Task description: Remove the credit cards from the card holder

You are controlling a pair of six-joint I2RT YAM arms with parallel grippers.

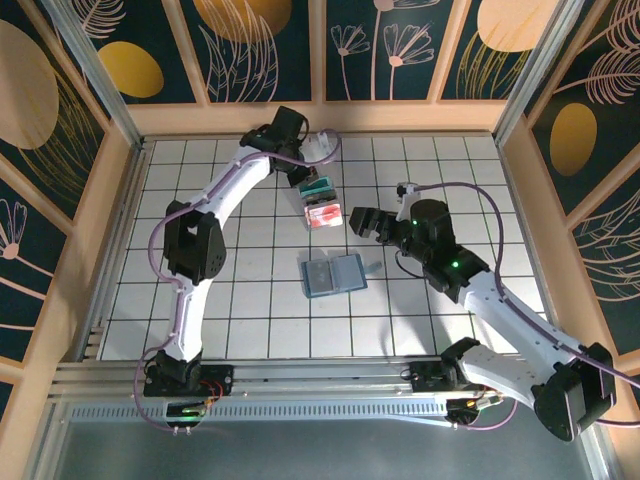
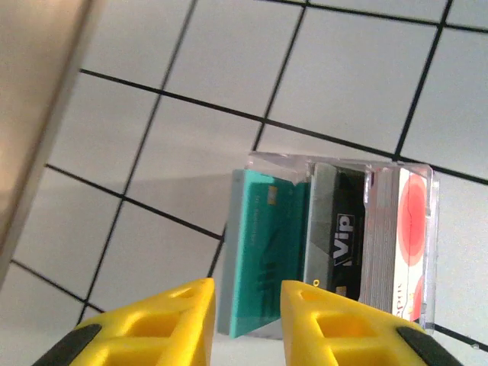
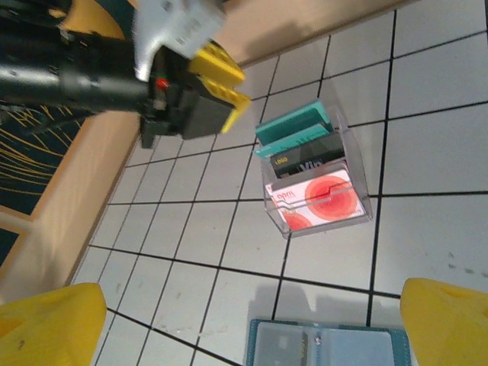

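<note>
Two credit cards show from above. The teal card (image 1: 316, 186) and the whitish-pink card (image 1: 322, 215) stand in a clear plastic box (image 1: 304, 208) in the middle of the bench (image 1: 250, 300). The slate-blue card holder (image 1: 333, 273) lies open and flat nearer the arms, apart from the box. The left pincer (image 1: 300, 178) sits right at the box's far end, by the teal card. The right pincer (image 1: 366, 222) hovers just beside the box on the other side, beyond the holder.

Over to the left wrist: yellow fingers (image 2: 171, 324) slightly parted, nothing between them that I can make out. The teal card is directly below the gap, and a black VIP card (image 2: 339, 236) is wedged between it and the whitish-pink one.

Right wrist now: its fingers (image 3: 46, 324) are spread wide and empty, with the box ahead and the open holder at the bottom edge beneath them. Whether its sleeves hold another card, I cannot tell.

My read: the taking-out is at its tail end, with both cards outside the holder. Next, the left pincer needs a straight lift clear without tipping the box.
</note>
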